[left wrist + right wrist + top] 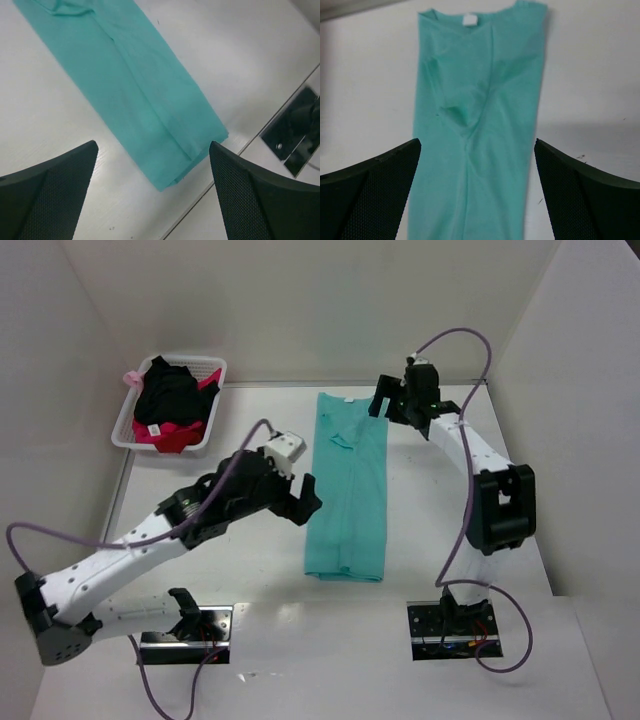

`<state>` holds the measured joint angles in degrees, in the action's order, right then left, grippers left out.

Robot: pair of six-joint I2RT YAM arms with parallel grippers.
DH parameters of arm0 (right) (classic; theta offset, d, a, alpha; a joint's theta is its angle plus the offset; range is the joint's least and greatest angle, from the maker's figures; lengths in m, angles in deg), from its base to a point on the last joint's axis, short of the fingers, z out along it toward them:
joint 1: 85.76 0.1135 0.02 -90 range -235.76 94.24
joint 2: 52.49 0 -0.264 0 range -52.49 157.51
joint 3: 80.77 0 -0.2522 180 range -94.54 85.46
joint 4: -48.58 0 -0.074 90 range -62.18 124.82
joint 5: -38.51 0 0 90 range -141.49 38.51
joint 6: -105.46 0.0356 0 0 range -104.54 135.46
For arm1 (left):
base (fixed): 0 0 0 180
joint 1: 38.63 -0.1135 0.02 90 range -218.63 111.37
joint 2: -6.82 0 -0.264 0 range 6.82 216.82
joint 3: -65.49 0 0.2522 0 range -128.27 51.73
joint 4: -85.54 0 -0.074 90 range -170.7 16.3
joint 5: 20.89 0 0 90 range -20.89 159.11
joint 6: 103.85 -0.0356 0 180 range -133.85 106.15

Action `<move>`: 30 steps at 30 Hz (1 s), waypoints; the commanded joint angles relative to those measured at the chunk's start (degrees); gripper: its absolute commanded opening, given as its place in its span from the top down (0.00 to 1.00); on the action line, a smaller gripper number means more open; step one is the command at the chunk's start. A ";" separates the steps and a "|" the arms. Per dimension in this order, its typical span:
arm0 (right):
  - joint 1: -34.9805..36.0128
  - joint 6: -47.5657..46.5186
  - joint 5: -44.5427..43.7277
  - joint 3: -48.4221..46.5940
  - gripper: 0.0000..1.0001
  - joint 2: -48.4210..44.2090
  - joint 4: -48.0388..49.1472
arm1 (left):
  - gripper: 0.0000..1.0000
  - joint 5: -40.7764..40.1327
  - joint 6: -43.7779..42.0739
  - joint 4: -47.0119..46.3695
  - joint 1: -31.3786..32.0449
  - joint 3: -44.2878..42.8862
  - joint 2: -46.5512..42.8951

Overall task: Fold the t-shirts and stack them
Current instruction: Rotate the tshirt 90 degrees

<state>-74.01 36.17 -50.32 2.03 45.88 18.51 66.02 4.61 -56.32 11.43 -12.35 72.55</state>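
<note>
Bright, even light, faint shadows; the teal t-shirt looks slightly blurred.

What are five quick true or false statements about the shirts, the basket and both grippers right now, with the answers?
1. The teal t-shirt lies on the table folded into a long narrow strip. True.
2. The left gripper is shut on the teal t-shirt's hem. False: it is open and holds nothing, near the shirt's hem end.
3. The black t-shirt sits in the white basket. True.
4. The pink-red t-shirt is spread flat on the table beside the teal one. False: it is bunched in the basket, mostly under the black t-shirt.
5. The right gripper is open, near the teal t-shirt's collar end. True.
</note>
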 commanded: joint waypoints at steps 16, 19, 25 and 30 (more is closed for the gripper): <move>1.79 -4.10 -2.84 -20.35 0.00 28.63 -1.08 | 0.00 -12.73 7.82 -4.87 -0.14 8.79 -18.36; 2.31 -4.10 -2.84 -23.77 0.00 31.88 -2.04 | 0.00 -12.73 7.29 -4.87 -0.14 8.79 -18.36; 3.46 -4.10 -3.45 -30.36 0.00 38.38 -4.34 | 0.00 -13.86 6.77 -4.34 -0.14 8.27 -18.36; 4.51 -4.10 -3.45 -34.94 0.00 42.25 -6.26 | 0.00 -13.17 7.29 -4.34 -0.14 8.26 -17.14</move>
<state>-70.56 32.52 -53.22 -28.79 86.03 13.87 53.10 10.82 -58.83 11.43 -3.12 54.96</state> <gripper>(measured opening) 0.999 0.998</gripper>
